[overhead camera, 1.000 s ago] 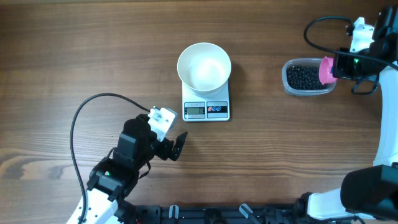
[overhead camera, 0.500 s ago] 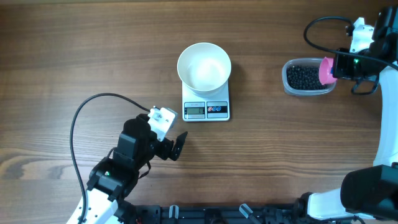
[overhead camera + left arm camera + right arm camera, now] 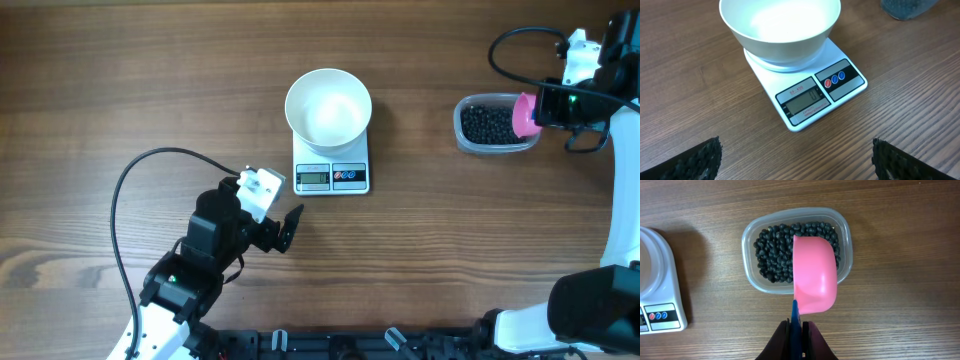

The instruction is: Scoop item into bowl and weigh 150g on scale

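Bowl (image 3: 328, 108) on scale (image 3: 332, 178), beans (image 3: 488, 124) in tub (image 3: 460, 130)

Bare surface (image 3: 150, 80) lies open all around the scale (image 3: 332, 178), whose far half the bowl (image 3: 328, 108) covers. Well to its right stands a tub (image 3: 460, 125) under a pink scoop (image 3: 524, 113). A cable (image 3: 170, 151) loops to its near left.

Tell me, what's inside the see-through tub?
Lots of tiny black beans fill the tub. The pink scoop, held by the right gripper, covers the beans beneath it, so those are hidden.
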`<state>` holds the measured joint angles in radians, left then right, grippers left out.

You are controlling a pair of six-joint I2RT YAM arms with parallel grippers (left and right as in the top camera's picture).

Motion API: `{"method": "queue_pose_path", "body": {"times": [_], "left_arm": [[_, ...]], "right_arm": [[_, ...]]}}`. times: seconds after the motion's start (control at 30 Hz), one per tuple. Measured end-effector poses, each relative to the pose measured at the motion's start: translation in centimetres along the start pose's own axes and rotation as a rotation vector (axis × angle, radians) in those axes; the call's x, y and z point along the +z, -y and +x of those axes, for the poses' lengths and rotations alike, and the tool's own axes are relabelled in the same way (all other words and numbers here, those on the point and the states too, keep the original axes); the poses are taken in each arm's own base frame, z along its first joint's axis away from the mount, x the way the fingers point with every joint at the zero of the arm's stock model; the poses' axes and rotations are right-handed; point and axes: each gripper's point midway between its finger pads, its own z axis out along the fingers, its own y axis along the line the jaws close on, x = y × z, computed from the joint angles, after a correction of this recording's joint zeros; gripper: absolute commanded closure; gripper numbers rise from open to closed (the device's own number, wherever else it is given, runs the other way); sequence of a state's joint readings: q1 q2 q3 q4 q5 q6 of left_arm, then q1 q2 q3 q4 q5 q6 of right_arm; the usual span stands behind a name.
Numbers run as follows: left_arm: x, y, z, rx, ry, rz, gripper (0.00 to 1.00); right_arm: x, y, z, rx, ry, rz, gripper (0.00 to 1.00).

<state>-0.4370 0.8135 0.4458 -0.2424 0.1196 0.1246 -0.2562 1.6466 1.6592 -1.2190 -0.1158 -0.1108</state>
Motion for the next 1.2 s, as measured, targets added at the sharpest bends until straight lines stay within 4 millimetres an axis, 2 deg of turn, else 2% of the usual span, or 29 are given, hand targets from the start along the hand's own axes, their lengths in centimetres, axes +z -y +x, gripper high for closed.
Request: {"method": "queue_pose_path", "body": {"times": [0.33,0.53,0.67,0.8,0.9,0.97,1.03,1.13,1.2], "left_arm": [[-0.1,0.1,2.1,-0.010,-0.084,0.004,0.00],[-0.1,0.1,2.2,-0.011,-0.089,0.005,0.00],[0.0,0.0,1.5,-0.007,-0.063,0.000,0.00],[-0.1,-0.4,-0.9,0.002,0.027,0.001,0.00],[-0.7,-1.8,-1.3,-0.050,-0.029,0.014,0.00],[-2.1,-4.4,-3.6,-0.128,-0.084,-0.015,0.00],[-3.8,-5.9,-6.6,-0.145,-0.082,-0.033,0.00],[-6.5,-6.9,-10.6,-0.133,-0.080,-0.029,0.00],[-7.8,-6.5,-12.0,-0.107,-0.116,0.010,0.00]], "right_arm": [[0.0,0.0,0.0,0.001,0.000,0.000,0.96],[0.0,0.0,0.0,0.001,0.001,0.000,0.96],[0.0,0.0,0.0,0.001,0.001,0.000,0.96],[0.0,0.0,0.0,0.001,0.000,0.000,0.96],[0.0,0.0,0.0,0.001,0.000,0.000,0.96],[0.0,0.0,0.0,0.001,0.000,0.000,0.96],[0.0,0.0,0.0,0.001,-0.001,0.000,0.96],[0.0,0.0,0.1,0.001,-0.003,0.000,0.96],[0.0,0.0,0.1,0.001,-0.004,0.000,0.96]]}}
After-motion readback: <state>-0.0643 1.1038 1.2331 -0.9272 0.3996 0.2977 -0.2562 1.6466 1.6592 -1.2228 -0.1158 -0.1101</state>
